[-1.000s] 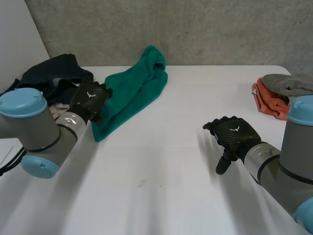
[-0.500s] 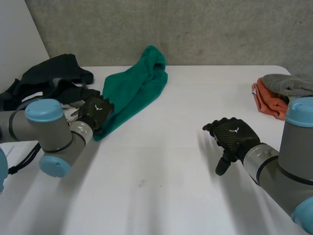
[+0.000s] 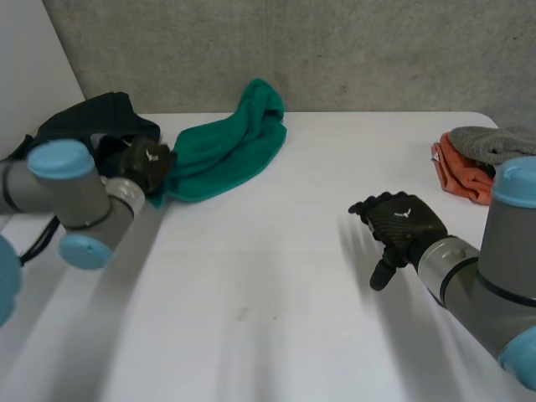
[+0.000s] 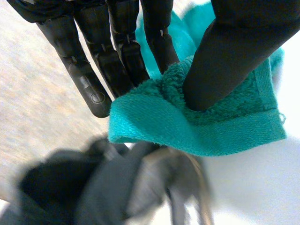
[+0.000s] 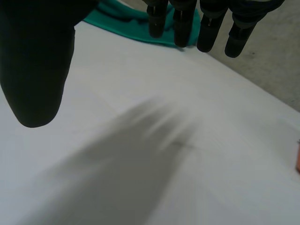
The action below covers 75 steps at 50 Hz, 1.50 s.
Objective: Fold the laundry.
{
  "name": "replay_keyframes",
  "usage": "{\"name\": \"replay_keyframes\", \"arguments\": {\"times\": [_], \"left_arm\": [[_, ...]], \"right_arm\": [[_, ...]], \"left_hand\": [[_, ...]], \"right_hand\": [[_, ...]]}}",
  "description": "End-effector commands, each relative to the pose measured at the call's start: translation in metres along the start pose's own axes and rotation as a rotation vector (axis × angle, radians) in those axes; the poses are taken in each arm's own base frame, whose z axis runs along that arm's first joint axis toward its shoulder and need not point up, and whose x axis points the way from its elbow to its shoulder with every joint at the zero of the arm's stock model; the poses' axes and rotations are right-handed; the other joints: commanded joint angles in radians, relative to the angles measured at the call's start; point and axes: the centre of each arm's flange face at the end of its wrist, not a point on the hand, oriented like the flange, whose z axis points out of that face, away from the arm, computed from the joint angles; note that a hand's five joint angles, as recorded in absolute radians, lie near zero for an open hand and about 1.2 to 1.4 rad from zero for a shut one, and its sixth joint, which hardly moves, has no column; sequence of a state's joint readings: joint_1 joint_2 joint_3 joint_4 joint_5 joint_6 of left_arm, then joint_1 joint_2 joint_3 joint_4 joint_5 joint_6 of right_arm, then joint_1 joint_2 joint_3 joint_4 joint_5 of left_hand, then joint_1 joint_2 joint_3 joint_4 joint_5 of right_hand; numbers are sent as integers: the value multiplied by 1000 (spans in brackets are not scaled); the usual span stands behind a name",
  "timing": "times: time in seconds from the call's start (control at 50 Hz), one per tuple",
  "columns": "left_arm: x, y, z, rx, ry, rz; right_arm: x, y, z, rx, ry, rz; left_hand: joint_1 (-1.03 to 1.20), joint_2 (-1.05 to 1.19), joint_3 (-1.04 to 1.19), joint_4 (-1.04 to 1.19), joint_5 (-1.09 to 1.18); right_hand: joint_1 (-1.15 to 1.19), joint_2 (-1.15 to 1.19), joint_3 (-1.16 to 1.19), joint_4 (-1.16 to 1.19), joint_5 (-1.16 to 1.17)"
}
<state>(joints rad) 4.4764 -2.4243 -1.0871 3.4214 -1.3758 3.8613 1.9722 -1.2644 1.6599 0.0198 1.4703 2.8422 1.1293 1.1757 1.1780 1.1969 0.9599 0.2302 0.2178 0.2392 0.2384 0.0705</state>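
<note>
Over the last second the left hand (image 3: 147, 162) has closed on the near corner of the green towel (image 3: 226, 151) and drawn it back toward the dark clothes (image 3: 88, 126) at the left side of the table (image 3: 276, 293). The corner that trailed down toward the robot now sits tucked up beside the hand, and the towel's lower part has bunched and shortened. The left arm (image 3: 59, 180) has swung outward with it. The right hand (image 3: 400, 226) has hardly shifted.

I judge this to be the pick-up step: the towel is gripped but not yet spread, so folding proper has not begun. The towel lies crumpled across the far-left part of the table, its far end heaped at the back edge.

In the left wrist view the thumb (image 4: 234, 51) presses into the towel's hemmed corner while the fingers (image 4: 117, 56) lie behind it, so 1 corner is pinched between them. The dark clothes lie blurred just beneath.

The right hand hovers palm-down above bare table, well apart from the towel. Its fingers are loosely extended and its thumb spread, holding nothing. By the table's right edge lie 2 more pieces — an orange cloth (image 3: 456, 172) with a grey cloth (image 3: 494, 142) on top of it — and neither hand is near them.
</note>
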Motion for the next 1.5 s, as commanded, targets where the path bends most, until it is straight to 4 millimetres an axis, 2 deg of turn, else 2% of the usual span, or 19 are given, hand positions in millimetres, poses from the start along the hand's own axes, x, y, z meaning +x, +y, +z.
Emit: {"name": "replay_keyframes", "arguments": {"times": [0.02, 0.08, 0.18, 0.34, 0.44, 0.48, 0.54, 0.68, 0.74, 0.76, 0.78, 0.88, 0.96, 0.98, 1.02, 1.14, 1.28, 1.38, 1.5], "left_arm": [[-45, -109, -50, 185, -42, -223], [-66, -152, -81, 278, -62, -308], [-86, -189, -120, 359, -76, -366], [-78, -238, -174, 472, -23, -369], [-63, -255, -197, 507, 35, -376], [-59, -260, -208, 517, 57, -377], [-55, -265, -220, 527, 75, -381], [-55, -273, -241, 565, 80, -384], [-58, -274, -246, 576, 73, -383], [-58, -274, -246, 576, 71, -384], [-59, -275, -247, 580, 69, -383], [-61, -277, -248, 587, 60, -379], [-72, -278, -248, 597, 25, -374], [-76, -277, -246, 596, 7, -371], [-84, -275, -244, 595, -19, -368], [-106, -259, -236, 552, -108, -358], [-107, -198, -206, 373, -155, -375], [-68, -135, -170, 212, -84, -436], [-15, -70, -132, 60, 7, -467]], "right_arm": [[28, -17, 7, 48, 74, 20], [46, -28, 13, 85, 114, 38], [51, -47, 25, 161, 107, 62], [47, -59, 85, 270, 42, 292], [6, -56, 116, 282, -94, 360], [-27, -54, 123, 285, -174, 367], [-55, -52, 130, 289, -232, 371], [-99, -42, 144, 293, -336, 440], [-119, -32, 146, 262, -410, 468], [-122, -29, 146, 253, -424, 475], [-123, -27, 146, 246, -434, 485], [-99, -44, 146, 299, -342, 497], [-7, -75, 142, 402, -134, 490], [28, -91, 129, 451, -67, 458], [61, -113, 105, 513, 4, 377], [69, -141, 56, 573, 68, 107], [67, -160, -3, 591, 135, -67], [57, -135, -5, 451, 83, -47], [36, -61, 29, 161, 1, -31]], "left_hand": [[267, 221, 218, 199, 262], [267, 221, 218, 199, 262], [267, 221, 218, 199, 262], [267, 221, 218, 199, 262], [267, 221, 218, 199, 262], [267, 221, 218, 199, 262], [267, 221, 218, 199, 262], [267, 221, 218, 199, 262], [267, 221, 218, 199, 262], [267, 221, 218, 199, 262], [267, 221, 218, 199, 262], [267, 221, 218, 199, 262], [267, 221, 218, 199, 262], [267, 221, 218, 199, 262], [267, 221, 218, 199, 262], [267, 221, 218, 199, 262], [267, 221, 218, 199, 262], [267, 221, 218, 199, 262], [267, 221, 218, 199, 262]], "right_hand": [[43, 55, 34, 35, 28], [-45, -32, -54, -53, -60], [-56, -43, -65, -64, -71], [-56, -43, -65, -64, -71], [-56, -43, -65, -64, -71], [-56, -43, -65, -64, -71], [-56, -43, -65, -64, -71], [-56, -43, -65, -64, -71], [455, 467, 446, 446, 440], [788, 800, 779, 780, 773], [1162, 1175, 1153, 1154, 1147], [1166, 1178, 1157, 1158, 1151], [1166, 1178, 1157, 1158, 1151], [1166, 1178, 1157, 1158, 1151], [1166, 1178, 1157, 1158, 1151], [1166, 1178, 1157, 1158, 1151], [1166, 1178, 1157, 1158, 1151], [1166, 1178, 1157, 1158, 1151], [1166, 1178, 1157, 1158, 1151]]}}
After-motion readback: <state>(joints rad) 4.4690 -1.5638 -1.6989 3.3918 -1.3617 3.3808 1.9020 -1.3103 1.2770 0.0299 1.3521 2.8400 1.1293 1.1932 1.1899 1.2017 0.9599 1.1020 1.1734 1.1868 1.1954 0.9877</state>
